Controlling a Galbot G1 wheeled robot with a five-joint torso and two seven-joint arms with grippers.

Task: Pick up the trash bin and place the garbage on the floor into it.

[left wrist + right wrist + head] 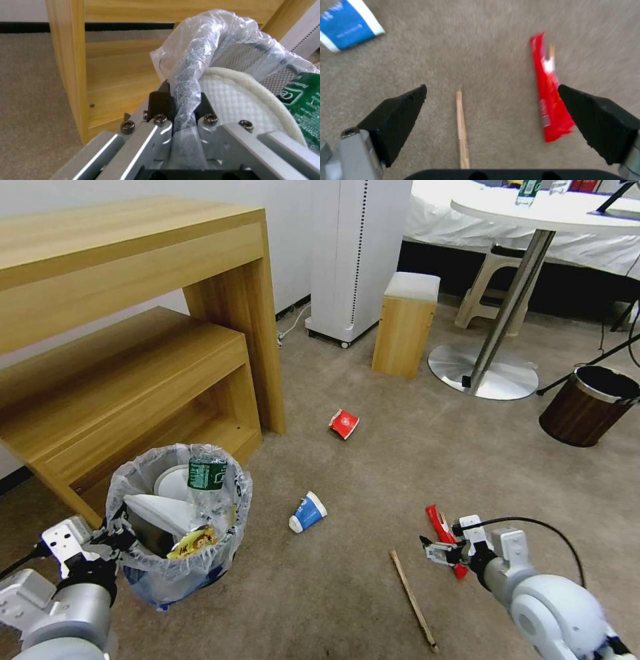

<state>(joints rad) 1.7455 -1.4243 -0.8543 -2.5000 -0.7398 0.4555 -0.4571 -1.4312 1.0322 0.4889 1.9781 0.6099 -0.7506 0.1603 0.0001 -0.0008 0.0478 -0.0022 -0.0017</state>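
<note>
Black mesh forms the wall of the small round trash bin (179, 527), which is lined with a crinkly translucent plastic bag folded over its rim. The left gripper (181, 105) holds this rim, one finger outside and one inside, both clamped on the bag-covered edge; this grip keeps the bin's mouth open and upward beside the low wooden shelf unit (133, 380). Inside lie a white quilted slipper (240, 100), a clear green-labelled bottle (207, 473) and a yellow wrapper (193, 541).

On the beige short-pile carpet floor (373, 467) the remaining garbage is scattered. The right gripper (435, 551) hovers low over the carpet with its black wedge-shaped fingers (400, 117) spread wide apart and holding nothing. A thin wooden stick (462, 130) lies between them, and a flat glossy red wrapper (550, 92) lies just beside the other finger; which of the two is targeted cannot be told. A blue paper cup (307, 512) lies on its side near the bin, and a red paper cup (344, 423) lies farther off.
</note>
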